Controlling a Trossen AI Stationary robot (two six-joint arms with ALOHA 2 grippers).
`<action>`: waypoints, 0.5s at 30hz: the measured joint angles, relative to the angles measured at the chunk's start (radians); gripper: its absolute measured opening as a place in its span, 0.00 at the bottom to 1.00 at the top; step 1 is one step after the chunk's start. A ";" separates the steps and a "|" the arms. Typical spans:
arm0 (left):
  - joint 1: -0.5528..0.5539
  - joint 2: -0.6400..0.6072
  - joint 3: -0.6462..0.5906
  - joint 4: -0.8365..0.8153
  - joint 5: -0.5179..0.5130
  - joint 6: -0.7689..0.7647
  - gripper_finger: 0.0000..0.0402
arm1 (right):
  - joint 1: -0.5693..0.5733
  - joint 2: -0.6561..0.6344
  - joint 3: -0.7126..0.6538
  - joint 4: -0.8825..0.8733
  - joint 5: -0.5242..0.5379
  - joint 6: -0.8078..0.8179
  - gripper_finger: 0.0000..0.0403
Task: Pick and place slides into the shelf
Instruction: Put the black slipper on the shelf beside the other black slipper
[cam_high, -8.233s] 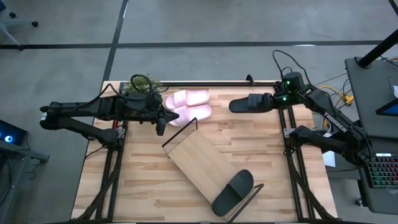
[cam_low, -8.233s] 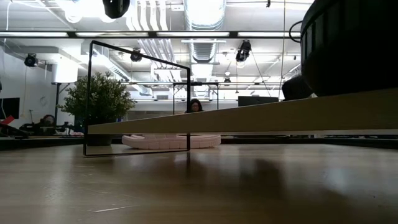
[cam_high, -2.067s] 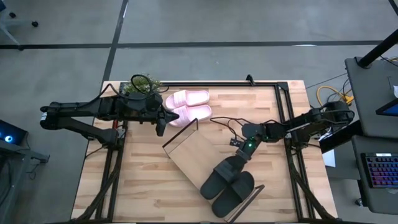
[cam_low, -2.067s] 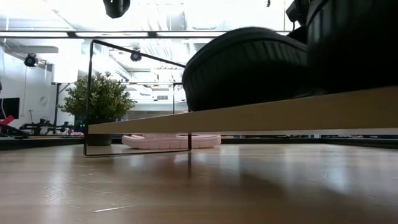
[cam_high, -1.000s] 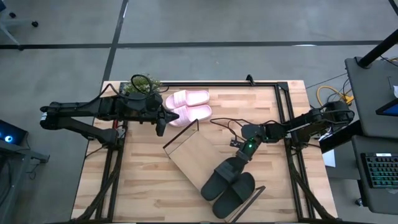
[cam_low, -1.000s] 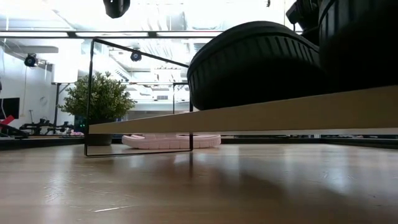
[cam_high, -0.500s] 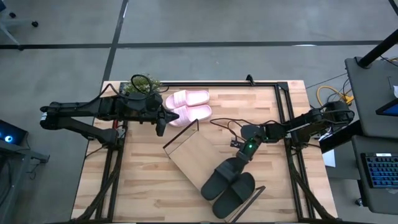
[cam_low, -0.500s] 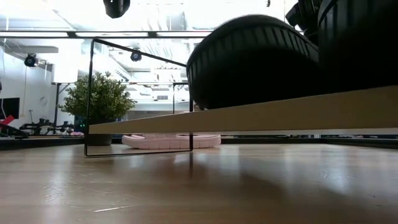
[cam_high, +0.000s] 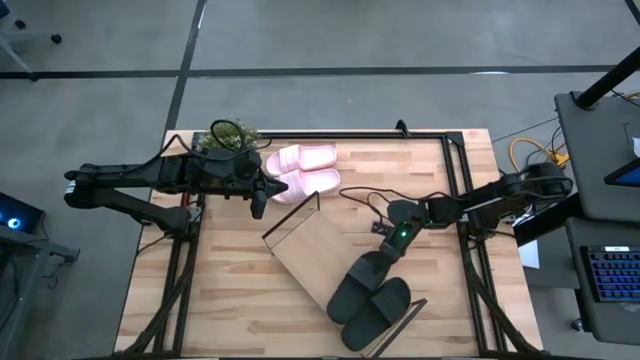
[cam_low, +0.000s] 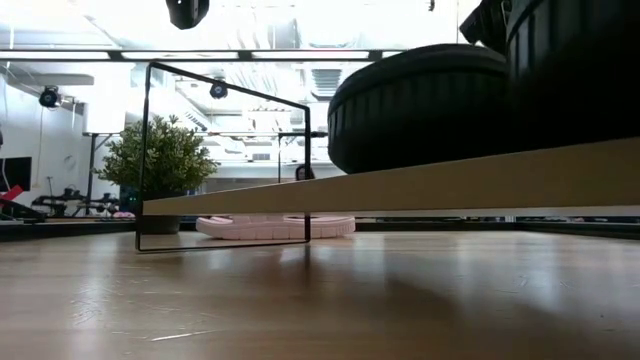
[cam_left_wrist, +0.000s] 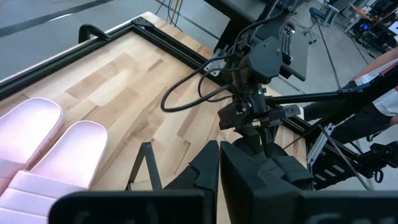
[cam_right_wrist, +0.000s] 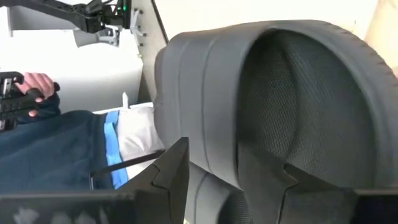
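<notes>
Two black slides (cam_high: 357, 285) (cam_high: 385, 305) lie side by side on the near right end of the light-wood shelf (cam_high: 305, 248), soles on the board. My right gripper (cam_high: 380, 262) (cam_right_wrist: 213, 177) is at the left one's strap (cam_right_wrist: 261, 81), open, with one finger over the strap's mesh inside and one outside its wall. The pink pair (cam_high: 308, 170) lies on the table at the far edge, beyond the shelf's wire end. My left gripper (cam_high: 258, 203) hovers shut beside the pink pair, holding nothing. My right gripper comes at the black slide level and slanting down from the table's far right, its fingers (cam_right_wrist: 267, 177) either side of the strap's edge (cam_right_wrist: 214, 149). Whether they touch the strap, I cannot tell. The slide rests on the shelf board.
A potted plant (cam_high: 232, 135) stands at the far left corner. The shelf lies slantwise across the table, its black wire frame ends (cam_low: 225, 80) standing up. Cables (cam_high: 365, 198) trail along my right arm. A person's sleeve and hand (cam_right_wrist: 37, 87) show beyond the table.
The black slide at my right gripper has rocked up a little, then settled lower on the shelf. Its near end has shifted toward the table's right, closer to the other black slide. My left arm has kept still.
</notes>
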 joint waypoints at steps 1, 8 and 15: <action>0.000 0.000 0.000 0.000 0.000 0.000 0.00 | -0.003 -0.008 0.000 -0.014 0.001 -0.004 0.31; 0.000 0.000 0.000 0.000 0.000 0.000 0.00 | -0.031 -0.090 0.000 -0.164 0.068 -0.053 0.31; 0.000 0.000 0.000 -0.002 0.000 0.000 0.00 | -0.053 -0.181 0.000 -0.281 0.176 -0.078 0.31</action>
